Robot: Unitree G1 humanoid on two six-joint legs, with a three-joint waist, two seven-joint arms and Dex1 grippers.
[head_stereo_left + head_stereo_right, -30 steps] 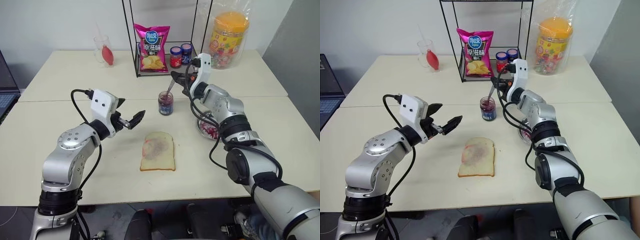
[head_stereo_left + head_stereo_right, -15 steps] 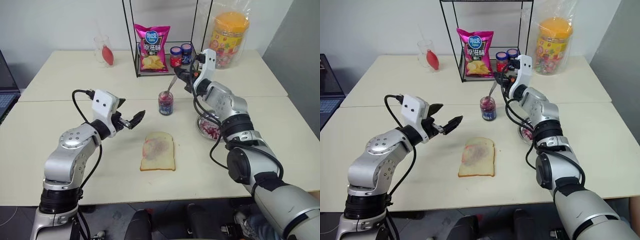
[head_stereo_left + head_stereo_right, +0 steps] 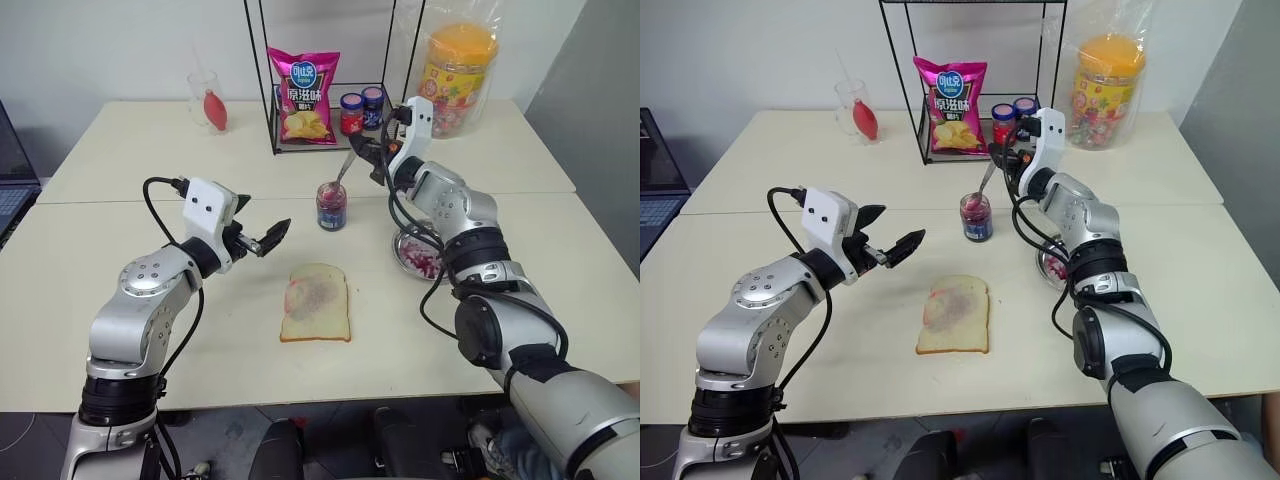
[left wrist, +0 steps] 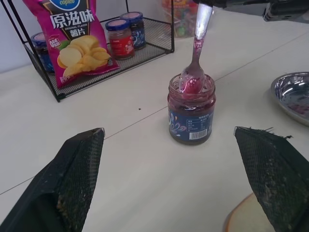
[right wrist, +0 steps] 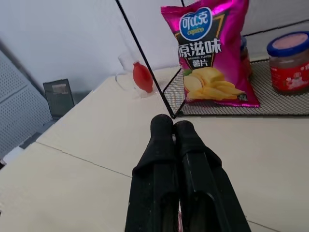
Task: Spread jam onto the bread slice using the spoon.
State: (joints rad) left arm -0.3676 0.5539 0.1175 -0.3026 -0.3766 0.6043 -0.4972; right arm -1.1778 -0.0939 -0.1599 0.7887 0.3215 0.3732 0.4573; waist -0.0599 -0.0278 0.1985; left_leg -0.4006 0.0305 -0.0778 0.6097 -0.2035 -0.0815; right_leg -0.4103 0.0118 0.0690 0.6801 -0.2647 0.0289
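A: Where does each thing stand?

B: The right gripper (image 3: 362, 158), fingers pressed together on the handle, holds the spoon (image 4: 195, 58) with its bowl in the jam (image 4: 191, 112) jar. The left gripper (image 3: 262, 230) hangs apart and empty, beside the bread (image 3: 316, 302), which lies near the jar, smeared pink at its centre.

A: What could go wrong?

B: Likely a drip on the table (image 3: 120, 160) during the carry, if the spoon tilts; or the jar tipping, if the bowl drags its rim.

A: The count?

B: One spoon, one slice, one open jar, three small lidded jars (image 3: 361, 111), one dish (image 3: 418, 254).
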